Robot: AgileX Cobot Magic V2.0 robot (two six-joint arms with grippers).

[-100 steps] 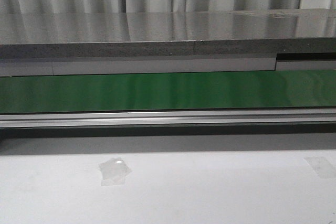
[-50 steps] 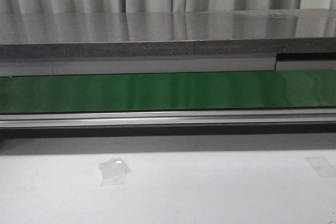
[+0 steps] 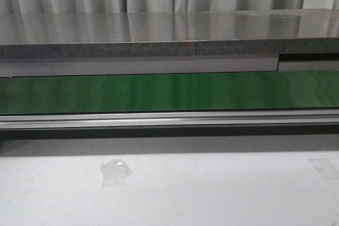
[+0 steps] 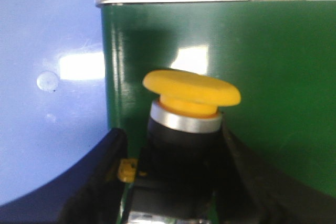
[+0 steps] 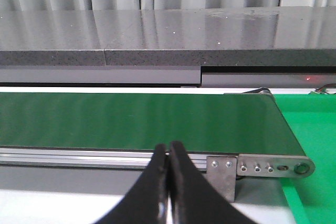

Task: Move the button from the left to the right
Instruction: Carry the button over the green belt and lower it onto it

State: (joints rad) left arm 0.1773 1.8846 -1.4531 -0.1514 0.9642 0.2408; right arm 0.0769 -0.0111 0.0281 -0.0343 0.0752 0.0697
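The button (image 4: 191,92) lies on its side on the green conveyor belt (image 4: 273,66) near its end, yellow-orange cap next to a silver ring and black body. My left gripper (image 4: 176,156) straddles the body. Its jaws are open, and a strip of green shows between one finger (image 4: 100,182) and the body. My right gripper (image 5: 169,153) is shut and empty, in front of the belt's (image 5: 131,119) other end. The front view shows the belt (image 3: 169,91) but no button and no gripper.
A blue surface (image 4: 47,51) lies beside the belt's end by the button. A bright green bin (image 5: 315,129) sits past the belt's right end. A grey shelf (image 3: 169,30) runs behind the belt. Two tape patches (image 3: 115,172) lie on the white table.
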